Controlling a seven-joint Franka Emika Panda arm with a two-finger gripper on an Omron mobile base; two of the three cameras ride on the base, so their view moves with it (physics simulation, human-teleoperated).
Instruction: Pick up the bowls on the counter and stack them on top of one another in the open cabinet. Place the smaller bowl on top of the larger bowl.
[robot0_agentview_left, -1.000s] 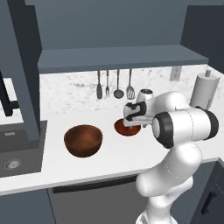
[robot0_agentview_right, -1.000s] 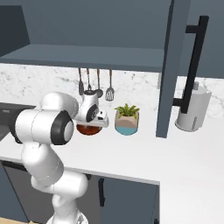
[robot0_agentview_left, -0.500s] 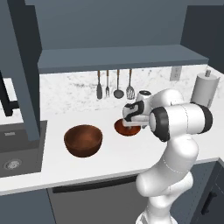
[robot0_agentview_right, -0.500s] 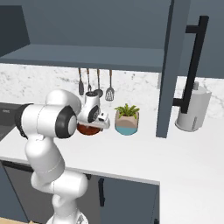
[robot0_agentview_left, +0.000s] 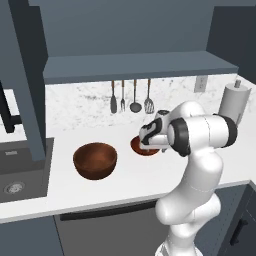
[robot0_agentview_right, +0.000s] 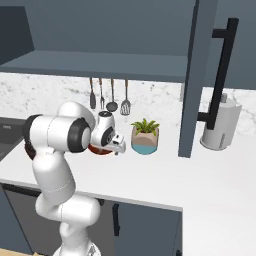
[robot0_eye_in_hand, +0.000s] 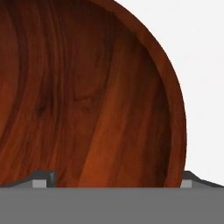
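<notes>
Gripper (robot0_eye_in_hand: 116, 177) was spread wide, nothing grasped, w/ one fingertip (robot0_eye_in_hand: 43, 177) over the inside of the smaller bowl (robot0_eye_in_hand: 83, 92) and the other just outside its rim, over the counter (robot0_eye_in_hand: 201, 52). Smaller bowl (robot0_agentview_left: 140, 148) sat on the counter (robot0_agentview_left: 125, 182) near the backsplash, partly hidden by the hand. Larger bowl (robot0_agentview_left: 95, 160) stood apart on the sink side, nearer the front edge. Open cabinet (robot0_agentview_left: 135, 65) hung above both. Plant pot (robot0_agentview_right: 145, 140) stood just beside the hand, paper towel roll (robot0_agentview_right: 219, 127) further along.
</notes>
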